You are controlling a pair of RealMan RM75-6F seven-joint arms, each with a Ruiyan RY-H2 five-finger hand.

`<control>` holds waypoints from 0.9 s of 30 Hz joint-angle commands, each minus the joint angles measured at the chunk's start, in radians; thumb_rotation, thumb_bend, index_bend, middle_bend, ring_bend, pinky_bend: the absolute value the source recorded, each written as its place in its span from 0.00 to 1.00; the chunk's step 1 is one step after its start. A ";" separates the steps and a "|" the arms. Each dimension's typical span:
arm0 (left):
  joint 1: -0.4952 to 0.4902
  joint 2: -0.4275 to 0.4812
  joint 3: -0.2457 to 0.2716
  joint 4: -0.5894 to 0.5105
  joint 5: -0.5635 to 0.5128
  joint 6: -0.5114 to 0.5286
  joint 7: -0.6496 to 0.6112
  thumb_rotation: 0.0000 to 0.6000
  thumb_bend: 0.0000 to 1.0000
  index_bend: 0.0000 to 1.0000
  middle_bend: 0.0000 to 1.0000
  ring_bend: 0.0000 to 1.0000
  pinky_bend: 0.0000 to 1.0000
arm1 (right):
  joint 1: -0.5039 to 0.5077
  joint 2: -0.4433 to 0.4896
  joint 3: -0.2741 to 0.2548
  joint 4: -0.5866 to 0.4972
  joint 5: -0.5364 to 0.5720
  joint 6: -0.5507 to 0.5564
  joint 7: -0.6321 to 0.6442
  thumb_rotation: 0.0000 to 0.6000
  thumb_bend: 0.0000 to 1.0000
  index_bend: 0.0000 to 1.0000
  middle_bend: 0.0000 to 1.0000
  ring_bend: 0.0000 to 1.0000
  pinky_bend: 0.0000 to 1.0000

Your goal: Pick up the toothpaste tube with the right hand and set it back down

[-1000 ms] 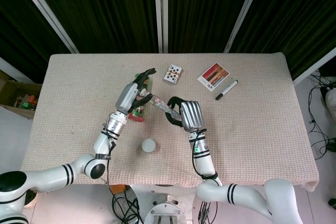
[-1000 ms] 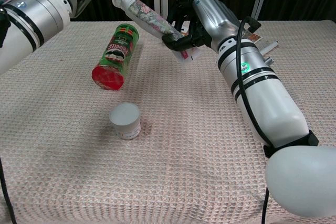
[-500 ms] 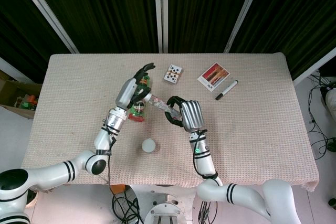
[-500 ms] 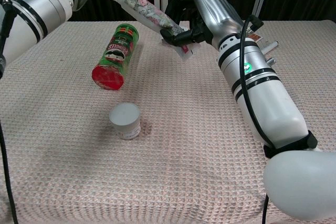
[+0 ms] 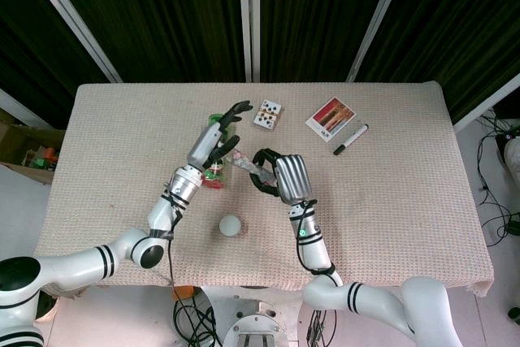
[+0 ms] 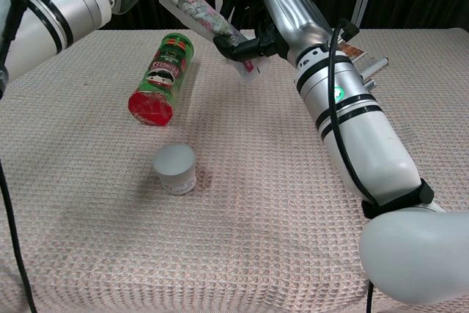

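Observation:
My right hand (image 5: 280,176) (image 6: 265,20) holds the flower-patterned toothpaste tube (image 5: 244,162) (image 6: 196,9) by its flat end, well above the table. The tube slants up to the left, white cap highest. My left hand (image 5: 216,137) is raised beside the cap end with its fingers spread, holding nothing; the chest view shows only its forearm at the top left edge. Whether it touches the tube cannot be told.
A green crisp can (image 6: 160,79) (image 5: 214,170) lies on its side below the tube. A small white cup (image 6: 175,168) (image 5: 231,224) stands nearer the front. Playing cards (image 5: 269,114), a red and white card (image 5: 330,115) and a black marker (image 5: 350,139) lie at the back right.
My right hand has lifted the tube higher and carried it slightly left. My left hand has kept its fingers open and moved slightly, staying beside the cap end.

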 commanded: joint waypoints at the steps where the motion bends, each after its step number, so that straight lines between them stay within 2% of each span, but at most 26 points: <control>1: -0.004 0.006 0.013 -0.007 0.009 -0.003 0.012 0.00 0.00 0.07 0.11 0.08 0.17 | 0.002 0.000 0.003 -0.001 -0.001 0.000 0.001 1.00 0.54 1.00 0.87 0.79 0.91; 11: -0.017 0.001 0.038 -0.001 0.031 0.018 0.080 0.00 0.00 0.07 0.12 0.08 0.17 | 0.006 -0.005 0.008 -0.005 -0.007 0.007 0.002 1.00 0.54 1.00 0.87 0.79 0.91; 27: -0.025 -0.024 0.053 0.016 0.046 0.058 0.100 0.00 0.00 0.07 0.14 0.08 0.17 | 0.006 -0.014 0.016 0.000 -0.008 0.018 0.016 1.00 0.54 1.00 0.87 0.79 0.92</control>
